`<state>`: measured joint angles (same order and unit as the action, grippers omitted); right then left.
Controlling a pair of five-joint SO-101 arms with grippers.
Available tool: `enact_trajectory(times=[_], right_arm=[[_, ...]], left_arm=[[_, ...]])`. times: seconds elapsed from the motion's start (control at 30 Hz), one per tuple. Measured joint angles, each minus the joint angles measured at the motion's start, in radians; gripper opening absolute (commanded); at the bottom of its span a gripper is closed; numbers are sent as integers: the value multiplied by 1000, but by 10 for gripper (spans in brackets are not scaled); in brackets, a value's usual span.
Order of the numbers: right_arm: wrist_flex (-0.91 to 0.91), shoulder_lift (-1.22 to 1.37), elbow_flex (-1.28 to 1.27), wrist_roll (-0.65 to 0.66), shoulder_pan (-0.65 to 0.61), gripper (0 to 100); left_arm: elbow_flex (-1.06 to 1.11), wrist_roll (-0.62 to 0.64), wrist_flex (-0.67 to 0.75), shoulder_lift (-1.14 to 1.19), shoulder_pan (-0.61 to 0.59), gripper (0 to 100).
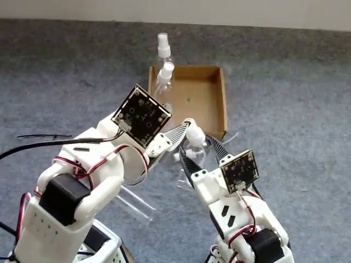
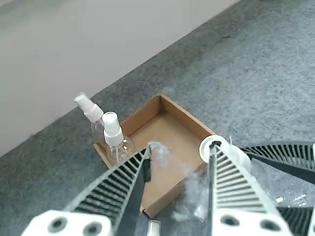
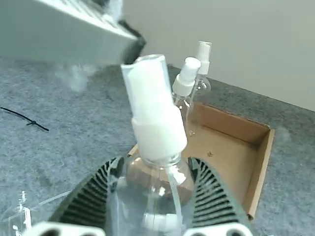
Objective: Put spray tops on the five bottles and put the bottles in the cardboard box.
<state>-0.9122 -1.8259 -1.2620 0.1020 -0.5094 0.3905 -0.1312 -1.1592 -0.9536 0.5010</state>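
High view: clear bottle (image 1: 196,152) largely hidden among both arms' fingers (image 1: 176,133).

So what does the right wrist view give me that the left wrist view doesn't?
Right wrist view: the clear bottle clamped in the right gripper, and a black cable tie on the carpet. Left wrist view: the left gripper standing open, one finger close beside the spray top. Both: that spray top, the cardboard box, and two capped bottles at its far corner.
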Motion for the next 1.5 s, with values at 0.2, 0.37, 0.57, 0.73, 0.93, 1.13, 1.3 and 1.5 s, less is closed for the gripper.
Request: enact_trajectory(times=[0.2, 0.37, 0.57, 0.73, 0.93, 1.13, 1.3, 1.5], right_arm=[[0, 2, 0, 2, 11, 4], [0, 2, 0, 2, 11, 4], [0, 0, 0, 0, -37, 4], [0, 2, 0, 0, -109, 4], [49, 2, 0, 0, -94, 4], [87, 2, 0, 2, -78, 4], [120, 2, 0, 2, -18, 4], [327, 0, 0, 0, 129, 4]], left_arm=[[48, 3, 0, -28, -3, 187], [37, -6, 14, -15, -3, 186], [-12, -52, 23, -11, 5, 186], [-14, -49, 31, 66, -3, 186], [-28, -51, 38, 94, -3, 186], [-49, -51, 38, 92, 23, 185], [-172, -51, -35, 107, 26, 188], [-387, -55, -198, 106, -23, 187]])
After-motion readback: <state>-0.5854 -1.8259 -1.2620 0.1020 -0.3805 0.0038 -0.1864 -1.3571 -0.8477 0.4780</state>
